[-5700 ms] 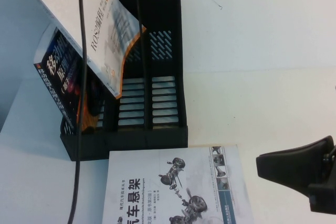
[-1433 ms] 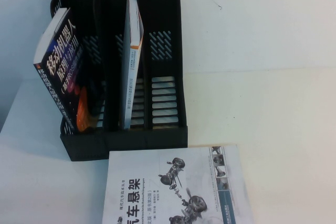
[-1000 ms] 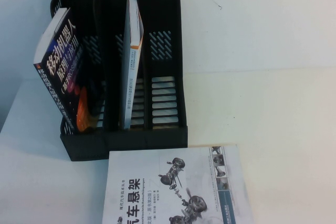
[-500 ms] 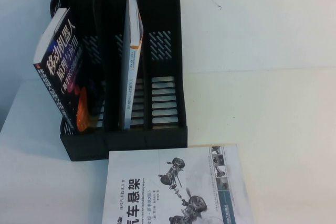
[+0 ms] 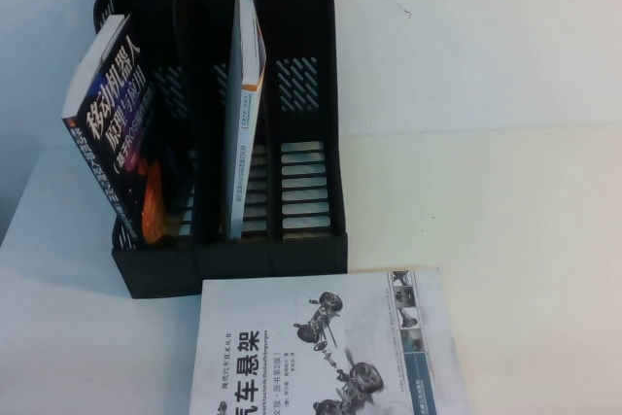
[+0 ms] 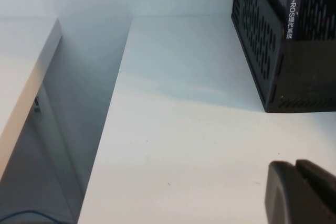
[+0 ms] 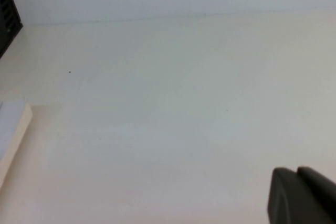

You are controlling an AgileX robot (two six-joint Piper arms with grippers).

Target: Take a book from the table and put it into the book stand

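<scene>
The black book stand [image 5: 292,250] has three slots. A dark blue book [image 5: 117,133] leans in the left slot. A white and orange book [image 5: 245,104] stands upright in the middle slot. The right slot holds nothing. A white book with a car suspension picture [image 5: 321,347] lies flat on the table in front of the stand. Neither gripper shows in the high view. My left gripper [image 6: 296,167] is shut and empty above bare table beside the stand [image 6: 262,40]. My right gripper [image 7: 296,174] is shut and empty above bare table.
The white table's left edge [image 6: 105,129] drops off beside the stand. A corner of the flat book [image 7: 13,124] and a corner of the stand [image 7: 8,19] show in the right wrist view. A white wall stands behind the table.
Earlier the left gripper held the white and orange book over the stand and the right gripper showed at lower right. Now the book stands in the middle slot and both arms are gone from view.
</scene>
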